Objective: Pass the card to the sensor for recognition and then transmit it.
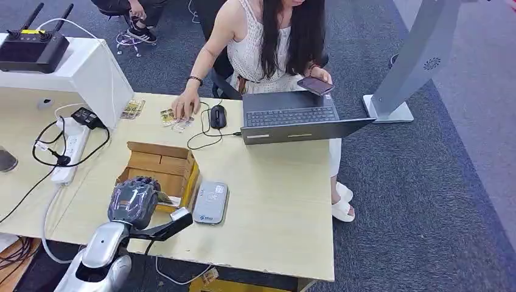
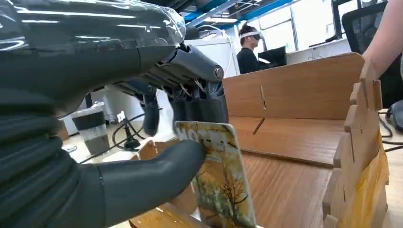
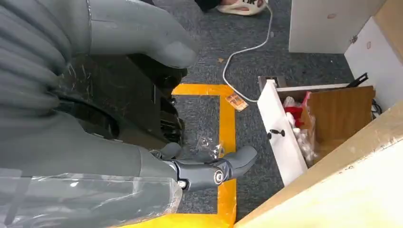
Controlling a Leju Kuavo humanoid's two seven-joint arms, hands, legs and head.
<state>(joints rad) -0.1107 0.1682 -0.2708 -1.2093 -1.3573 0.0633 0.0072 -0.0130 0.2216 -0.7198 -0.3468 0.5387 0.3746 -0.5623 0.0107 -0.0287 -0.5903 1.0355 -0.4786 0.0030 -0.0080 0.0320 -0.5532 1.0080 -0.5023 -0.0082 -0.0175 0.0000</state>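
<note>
Spanning the scene, the pale table [image 1: 268, 201] carries an open cardboard box [image 1: 159, 164] near its front left, with the grey sensor [image 1: 210, 202] just right of it. Over the box's near edge, the left hand [image 1: 132, 201] pinches the card [image 2: 219, 175] upright between thumb and fingers. The right hand [image 3: 142, 142] hangs beside the table, fingers apart, holding nothing.

arm [image 1: 103, 246]: silver, glossy | robot hand [image 1: 132, 202]: grey ribbed cover, dark fingers, clear plastic wrap
</note>
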